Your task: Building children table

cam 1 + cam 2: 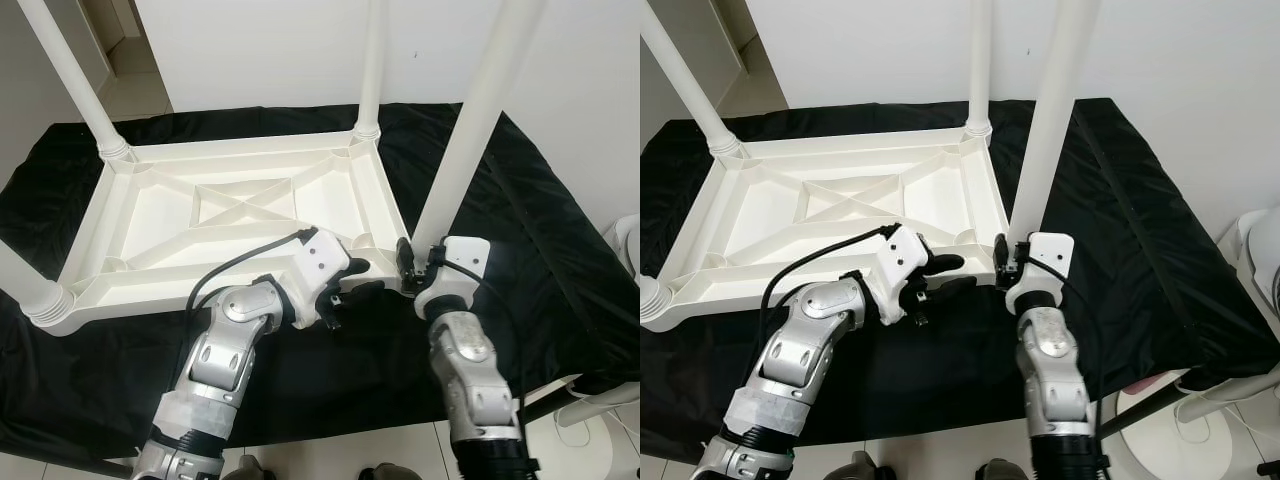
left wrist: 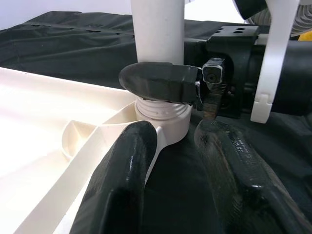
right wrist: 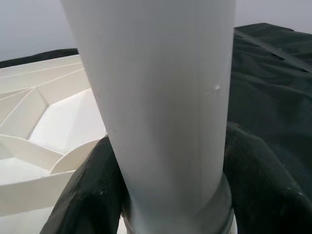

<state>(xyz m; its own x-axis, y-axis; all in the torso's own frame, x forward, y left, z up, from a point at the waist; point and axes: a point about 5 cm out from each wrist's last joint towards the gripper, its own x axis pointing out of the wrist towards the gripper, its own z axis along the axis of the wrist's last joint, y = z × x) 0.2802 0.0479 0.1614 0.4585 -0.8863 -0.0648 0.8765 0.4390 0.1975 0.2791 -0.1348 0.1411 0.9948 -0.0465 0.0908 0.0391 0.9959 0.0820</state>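
Right wrist view: right gripper (image 3: 170, 195) clamps table leg (image 3: 161, 97) above black cloth (image 3: 273, 83).

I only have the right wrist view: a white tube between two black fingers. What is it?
Observer: A table leg, standing upright in the near right corner socket of the upside-down white tabletop.
Operator: Where's the other arm?
Observer: The left gripper is open beside that same corner, at the leg's base.
Operator: Other legs in?
Observer: Three more legs stand in the other corners.
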